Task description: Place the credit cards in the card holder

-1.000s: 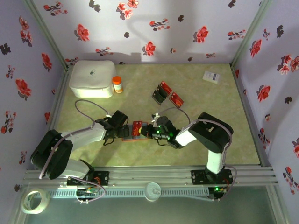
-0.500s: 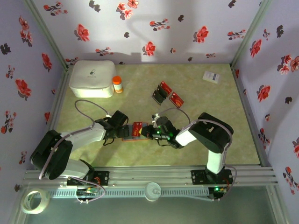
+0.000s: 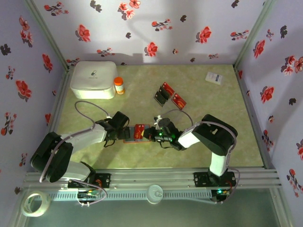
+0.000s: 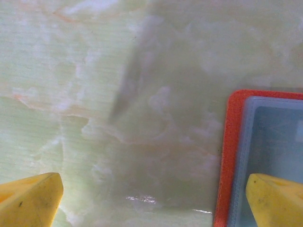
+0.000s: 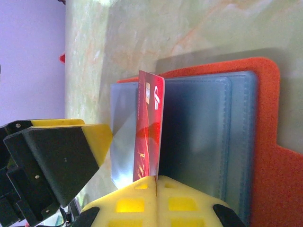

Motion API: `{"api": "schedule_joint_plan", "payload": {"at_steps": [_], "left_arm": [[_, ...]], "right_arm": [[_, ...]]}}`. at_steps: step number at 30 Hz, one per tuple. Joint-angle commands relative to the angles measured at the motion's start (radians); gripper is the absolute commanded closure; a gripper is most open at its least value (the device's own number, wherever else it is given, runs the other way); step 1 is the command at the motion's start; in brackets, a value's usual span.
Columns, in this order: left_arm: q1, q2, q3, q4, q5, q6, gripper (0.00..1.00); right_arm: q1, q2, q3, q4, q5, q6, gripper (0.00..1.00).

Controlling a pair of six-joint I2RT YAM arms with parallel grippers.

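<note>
The card holder [image 3: 130,134] lies open on the table between my two grippers, orange-red outside and bluish-grey inside [image 5: 208,132]. A red credit card [image 5: 150,127] lies nearly flat over its inside, with my right gripper [image 5: 156,178] shut on the card's near end. My left gripper [image 4: 151,203] is open and low over the table. One yellow fingertip [image 4: 277,201] is over the holder's left edge [image 4: 232,156], the other [image 4: 28,201] over bare table. More credit cards [image 3: 164,94], red and black, lie further back with another red one [image 3: 179,100].
A white box [image 3: 93,79] and a small orange bottle [image 3: 119,85] stand at the back left. A white slip [image 3: 215,77] lies at the back right. Flowered walls close three sides. A tape roll [image 3: 36,202] sits outside the front rail.
</note>
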Motion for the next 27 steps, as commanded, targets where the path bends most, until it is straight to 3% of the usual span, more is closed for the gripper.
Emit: {"api": "schedule_joint_plan", "payload": {"at_steps": [1, 27], "left_arm": [[0.01, -0.019, -0.003, -0.025, -0.028, 0.011, 0.0], [0.014, 0.007, -0.025, 0.0, -0.026, 0.007, 0.0]], "right_arm": [[0.009, -0.008, 0.006, -0.074, -0.027, -0.013, 1.0], [0.017, -0.059, 0.039, -0.261, -0.016, -0.025, 1.0]]}}
